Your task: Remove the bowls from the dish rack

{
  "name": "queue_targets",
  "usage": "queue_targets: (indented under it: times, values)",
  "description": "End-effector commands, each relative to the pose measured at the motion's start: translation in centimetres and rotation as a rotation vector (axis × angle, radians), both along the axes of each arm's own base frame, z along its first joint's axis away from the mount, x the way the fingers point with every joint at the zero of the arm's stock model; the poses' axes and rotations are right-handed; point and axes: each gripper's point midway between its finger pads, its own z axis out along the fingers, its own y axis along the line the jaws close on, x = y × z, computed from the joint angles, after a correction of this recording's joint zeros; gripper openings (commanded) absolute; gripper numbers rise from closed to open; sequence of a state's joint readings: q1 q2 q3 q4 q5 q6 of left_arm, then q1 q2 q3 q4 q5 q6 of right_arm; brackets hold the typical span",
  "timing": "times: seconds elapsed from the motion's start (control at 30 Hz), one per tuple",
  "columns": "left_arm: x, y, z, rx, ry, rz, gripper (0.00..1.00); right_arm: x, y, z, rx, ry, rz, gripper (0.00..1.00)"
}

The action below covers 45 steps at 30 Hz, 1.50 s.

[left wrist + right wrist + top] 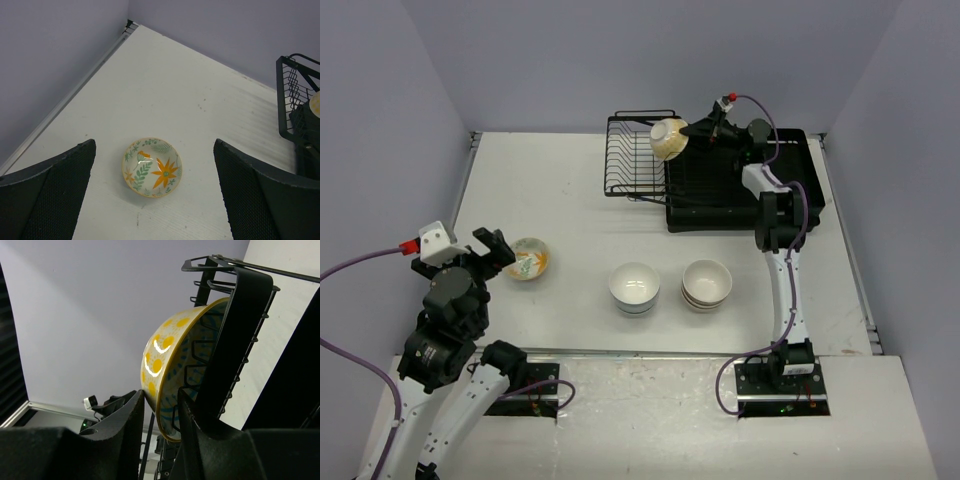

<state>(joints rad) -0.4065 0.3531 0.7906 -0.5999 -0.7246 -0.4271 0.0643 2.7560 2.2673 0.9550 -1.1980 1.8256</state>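
Note:
My right gripper (692, 130) is closing on the rim of a cream-yellow bowl (668, 138) with yellow sun marks, standing on edge at the right end of the black wire dish rack (635, 160). In the right wrist view the bowl (170, 360) sits between my fingers (125, 430), with rack wires behind it. My left gripper (492, 250) is open and empty, just left of the orange-flower bowl (529, 259), which lies upright on the table (152, 167). A white bowl stack (634, 287) and a tan-banded stack (707, 283) stand at mid table.
The flat black drainer tray (790, 190) joins the rack on the right, under my right arm. The rack's corner shows at the right edge of the left wrist view (295, 100). Walls close the table at the back and left.

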Motion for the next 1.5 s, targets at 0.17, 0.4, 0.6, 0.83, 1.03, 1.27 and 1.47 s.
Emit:
queue_targets:
  times: [0.17, 0.4, 0.6, 0.83, 1.03, 1.27, 1.47]
  values:
    - [0.2, 0.0, 0.8, -0.015, -0.044, 0.007, 1.0, -0.7, 0.2, 0.9, 0.024, -0.05, 0.03, 0.2]
    - [0.1, 0.1, 0.9, -0.016, -0.049, 0.006, 1.0, -0.8, 0.2, 1.4, 0.065, -0.032, 0.023, 0.07]
    - [0.1, 0.1, 0.8, -0.016, -0.049, 0.006, 1.0, -1.3, 0.0, 3.1, 0.103, -0.057, 0.019, 0.0]
    - [0.0, 0.1, 0.8, -0.017, -0.052, 0.005, 1.0, -2.4, -0.7, 6.9, 0.223, -0.103, -0.019, 0.0]
    - [0.0, 0.1, 0.9, -0.018, -0.055, 0.005, 1.0, -4.5, -0.7, 11.0, 0.313, -0.168, -0.011, 0.0]
    - [-0.2, 0.1, 0.8, -0.02, -0.055, 0.004, 1.0, -6.7, -0.2, 15.0, 0.387, -0.223, 0.003, 0.0]
    - [-0.3, 0.2, 1.0, -0.024, -0.065, 0.002, 1.0, -7.9, 0.5, 17.4, 0.436, -0.242, 0.021, 0.0]
